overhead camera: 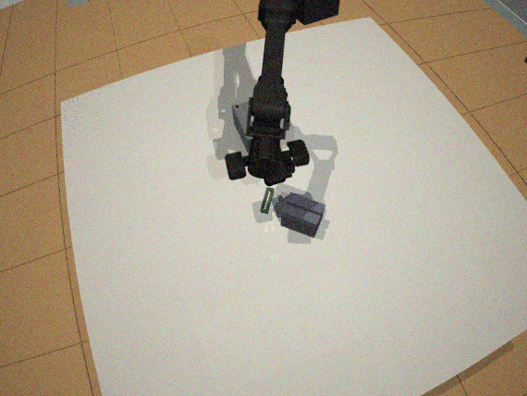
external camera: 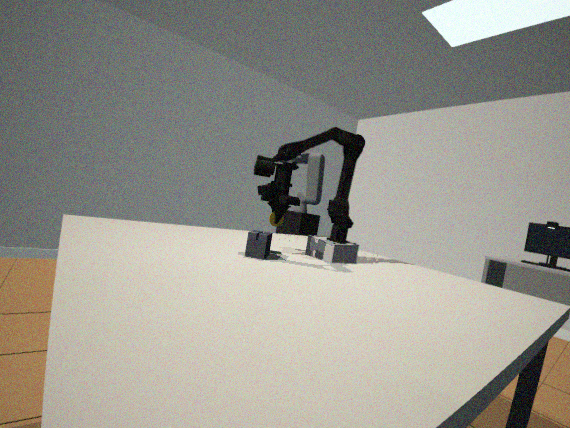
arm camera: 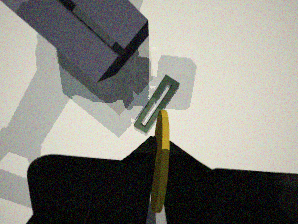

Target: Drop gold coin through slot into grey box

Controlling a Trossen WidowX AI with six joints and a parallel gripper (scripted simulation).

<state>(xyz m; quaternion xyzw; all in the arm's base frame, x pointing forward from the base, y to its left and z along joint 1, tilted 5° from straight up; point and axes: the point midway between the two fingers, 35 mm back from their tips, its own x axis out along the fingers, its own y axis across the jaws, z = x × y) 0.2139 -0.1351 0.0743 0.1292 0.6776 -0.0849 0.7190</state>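
A gold coin (external camera: 273, 219) (arm camera: 162, 135) is held on edge between the fingertips of my gripper (external camera: 278, 220) (arm camera: 157, 143), which is shut on it and hangs above the table. In the top view the coin is hidden under the gripper. The dark-green holder (overhead camera: 263, 207) (arm camera: 140, 126) stands empty on the table, below and just ahead of the coin in the wrist view. The closed grey box (overhead camera: 300, 222) (external camera: 255, 246) (arm camera: 90, 37) stands beside the holder. The narrow slot (arm camera: 95, 27) runs along its lid, at an angle to the coin's plane in the wrist view.
The white table (overhead camera: 208, 301) (external camera: 200, 325) bears the holder and the box. The arm's grey base block (external camera: 342, 252) stands to the right of the box in the exterior view. Shadows of the arm fall around the box and the holder.
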